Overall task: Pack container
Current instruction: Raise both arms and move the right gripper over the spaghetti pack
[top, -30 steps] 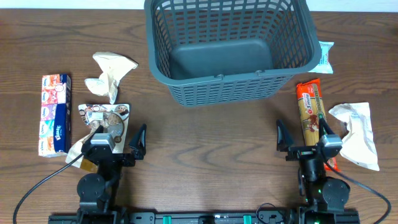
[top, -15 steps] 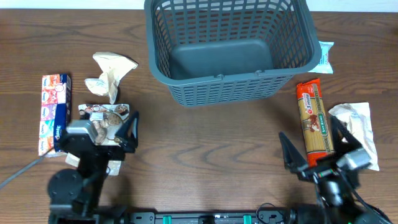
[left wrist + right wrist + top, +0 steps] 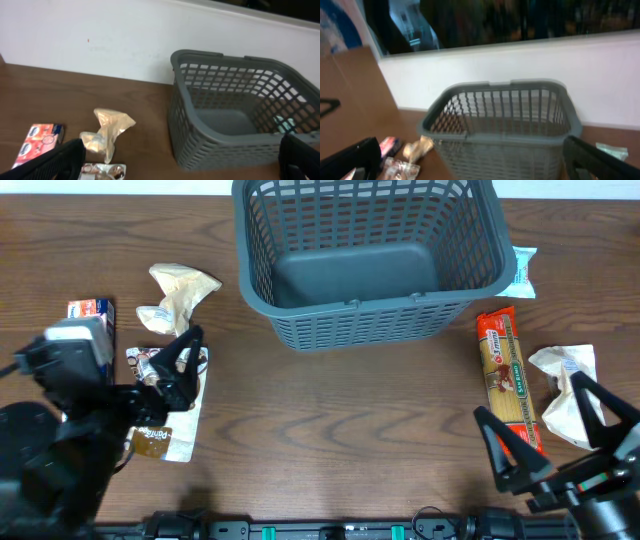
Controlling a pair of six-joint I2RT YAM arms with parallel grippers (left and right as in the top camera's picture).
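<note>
The container (image 3: 365, 302), a large dark grey slotted basket, stands empty at the back centre of the table. It also shows in the left wrist view (image 3: 235, 145) and the right wrist view (image 3: 500, 132). My left gripper (image 3: 165, 375) is open and empty, raised above a silver packet (image 3: 172, 420) at the left. My right gripper (image 3: 560, 430) is open and empty, raised near the front right, beside an orange pasta packet (image 3: 505, 370) and a white packet (image 3: 570, 380). In both wrist views the fingers sit wide apart with nothing between them.
A crumpled beige packet (image 3: 178, 295) lies left of the basket. A tissue pack (image 3: 90, 308) is mostly hidden under my left arm. A white and teal packet (image 3: 523, 272) lies by the basket's right side. A white wall runs behind the table.
Both arms have risen from their rest pose near the front edge. The left arm swung left and the right arm swung right. Both grippers stayed open; no packet moved.
</note>
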